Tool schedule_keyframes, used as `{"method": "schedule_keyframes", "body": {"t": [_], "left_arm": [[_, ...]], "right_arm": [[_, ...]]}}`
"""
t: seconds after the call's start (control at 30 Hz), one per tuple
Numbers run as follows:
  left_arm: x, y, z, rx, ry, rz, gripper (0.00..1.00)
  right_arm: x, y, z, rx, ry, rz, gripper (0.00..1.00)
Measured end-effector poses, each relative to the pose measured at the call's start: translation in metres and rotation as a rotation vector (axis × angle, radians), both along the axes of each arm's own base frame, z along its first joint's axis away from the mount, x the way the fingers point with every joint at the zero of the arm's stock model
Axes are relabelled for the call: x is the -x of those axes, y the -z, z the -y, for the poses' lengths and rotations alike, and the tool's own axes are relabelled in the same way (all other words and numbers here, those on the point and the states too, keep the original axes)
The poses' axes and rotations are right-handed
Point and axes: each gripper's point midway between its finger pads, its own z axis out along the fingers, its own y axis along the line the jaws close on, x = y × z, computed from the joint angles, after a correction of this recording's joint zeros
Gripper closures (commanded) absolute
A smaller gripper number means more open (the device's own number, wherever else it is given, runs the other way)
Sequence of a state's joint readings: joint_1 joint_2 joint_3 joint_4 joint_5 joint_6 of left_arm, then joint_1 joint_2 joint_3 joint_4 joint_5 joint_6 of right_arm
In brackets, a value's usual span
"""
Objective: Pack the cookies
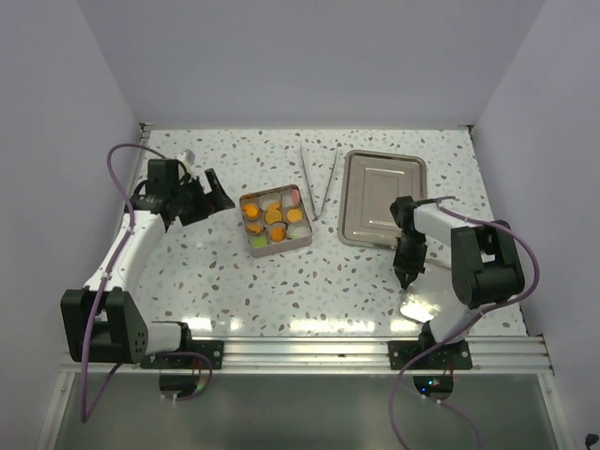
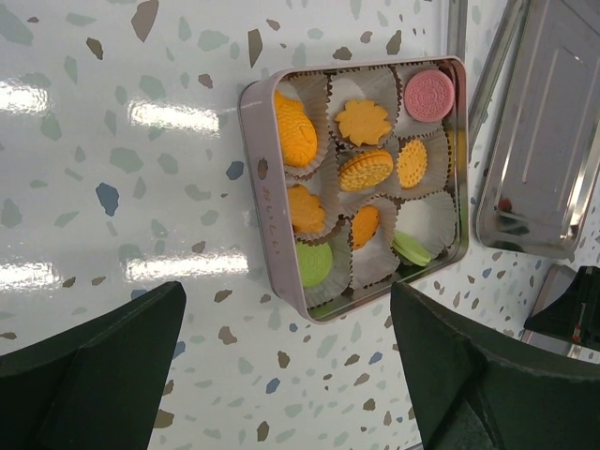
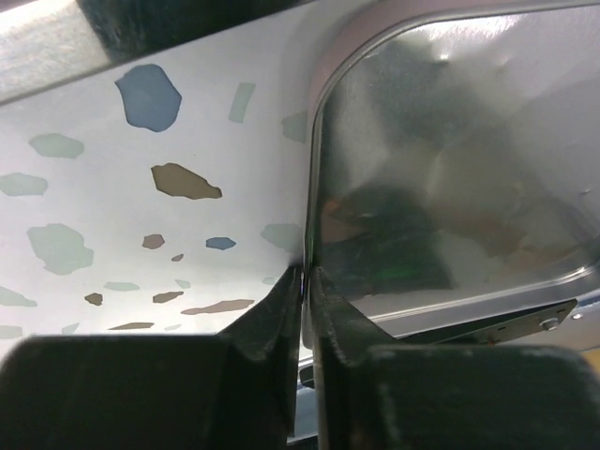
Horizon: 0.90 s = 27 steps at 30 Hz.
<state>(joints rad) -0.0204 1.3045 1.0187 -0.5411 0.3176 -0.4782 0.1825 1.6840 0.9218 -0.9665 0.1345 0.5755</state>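
The cookies lie in white paper cups inside a small pink tin mid-table. The left wrist view shows several orange cookies, a pink one and green ones in the tin. My left gripper hovers left of the tin, open and empty. My right gripper is at the left edge of the metal lid. In the right wrist view it is shut on the thin rim of the lid, near a rounded corner.
Metal tongs lie between the tin and the lid, pointing away from me. White walls close off the table at the back and both sides. The lid also shows at the right of the left wrist view.
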Motion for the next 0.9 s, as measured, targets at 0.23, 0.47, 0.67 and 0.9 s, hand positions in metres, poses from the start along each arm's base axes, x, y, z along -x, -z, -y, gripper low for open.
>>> {"method": "schedule_keyframes", "body": {"t": [0.23,0.47,0.67,0.9], "left_arm": [[0.000,-0.001,-0.001,-0.004,-0.005,0.004,0.04],[-0.002,-0.002,-0.002,-0.004,-0.019,0.005,0.04],[-0.019,-0.021,-0.002,-0.001,-0.029,0.045,0.04],[-0.050,-0.045,0.004,0.049,-0.041,0.098,0.04]], "right_arm": [[-0.003,-0.007,0.000,0.001,0.001,0.011,1.00],[-0.055,-0.081,-0.009,-0.042,0.000,0.245,1.00],[-0.104,-0.176,-0.036,-0.198,-0.016,0.515,1.00],[-0.158,-0.261,-0.133,-0.785,0.005,0.743,1.00]]}}
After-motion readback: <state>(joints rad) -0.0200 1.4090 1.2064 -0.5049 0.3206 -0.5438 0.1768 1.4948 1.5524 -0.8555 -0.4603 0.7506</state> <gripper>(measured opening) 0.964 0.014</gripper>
